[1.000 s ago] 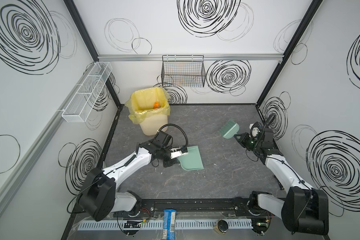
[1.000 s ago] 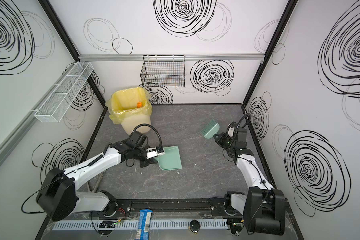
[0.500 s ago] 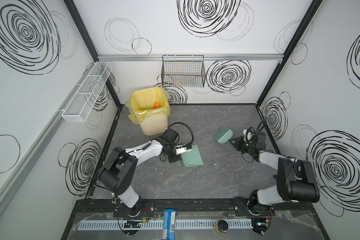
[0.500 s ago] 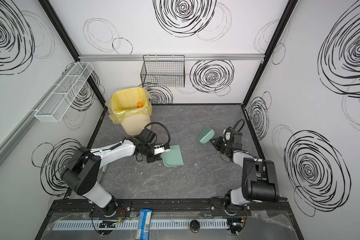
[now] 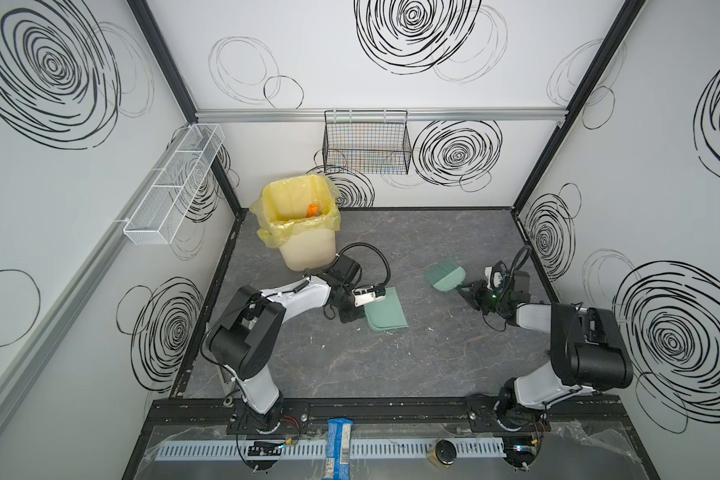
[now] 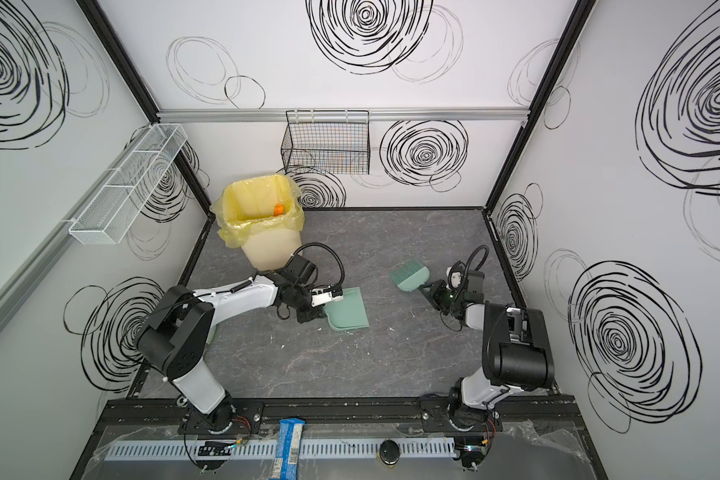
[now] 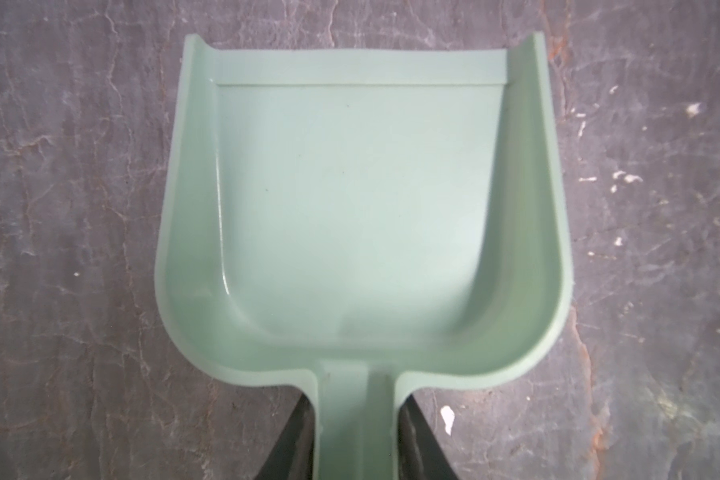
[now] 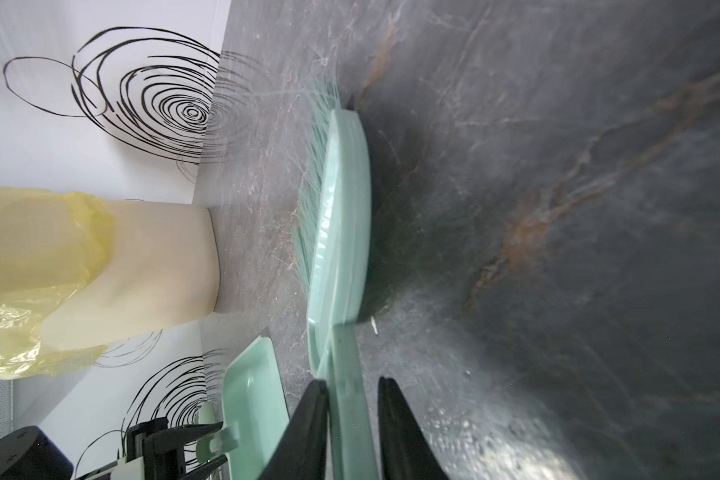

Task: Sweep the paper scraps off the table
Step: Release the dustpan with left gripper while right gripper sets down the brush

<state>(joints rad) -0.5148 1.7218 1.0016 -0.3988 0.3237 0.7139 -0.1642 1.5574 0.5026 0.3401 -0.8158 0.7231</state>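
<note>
My left gripper (image 7: 356, 403) is shut on the handle of the mint-green dustpan (image 7: 350, 187), which lies flat and empty on the table (image 5: 391, 365) near the middle in both top views (image 5: 385, 313) (image 6: 348, 311). The mint-green brush (image 5: 445, 277) (image 8: 341, 232) lies to its right, bristles pointing toward the bin. My right gripper (image 8: 352, 386) straddles the brush handle with its jaws slightly apart: one finger touches it, a gap shows at the other. One orange paper scrap (image 5: 312, 210) sits in the bin. On the table only tiny white flecks (image 7: 446, 417) show.
A cream bin (image 5: 304, 245) with a yellow liner stands at the back left of the table. A black wire basket (image 5: 366, 145) hangs on the back wall, a white wire shelf (image 5: 175, 183) on the left wall. A blue packet (image 5: 338, 444) and a jar (image 5: 443, 451) lie beyond the front rail.
Both arms have folded down low. The brush came down and a little leftward onto the table, and my right jaws have eased apart round its handle. The dustpan has barely shifted.
</note>
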